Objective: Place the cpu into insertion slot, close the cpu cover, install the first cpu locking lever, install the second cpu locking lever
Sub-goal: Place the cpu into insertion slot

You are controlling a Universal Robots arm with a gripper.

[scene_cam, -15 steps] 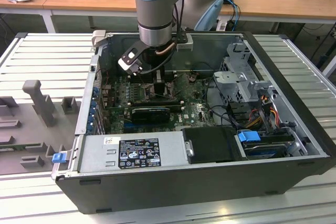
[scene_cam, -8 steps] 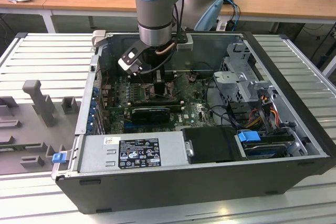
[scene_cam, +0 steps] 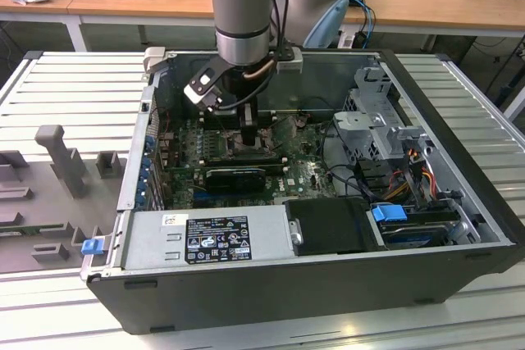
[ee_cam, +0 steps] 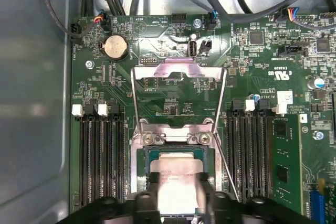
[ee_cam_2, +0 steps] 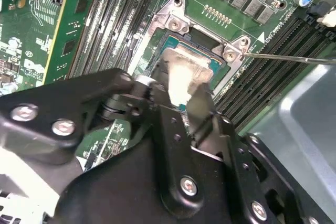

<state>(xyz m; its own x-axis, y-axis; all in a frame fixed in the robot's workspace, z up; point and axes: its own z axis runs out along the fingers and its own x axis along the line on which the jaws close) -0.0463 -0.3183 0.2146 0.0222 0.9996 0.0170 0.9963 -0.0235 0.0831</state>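
The cpu [ee_cam: 176, 174], the small flat pale silvery-beige square chip: where is it?
— In the insertion slot [ee_cam: 173, 136], the dark-centred socket with a silver rim, not held, just under the part-open fingers of the black gripper [ee_cam: 178, 184]. Whether it is seated, I cannot tell. The cpu cover [ee_cam: 178, 70], a thin silver frame, stands swung open.
— How will it handle?
— Light, stiff, likely fragile underneath; I would hold only the edges, level.
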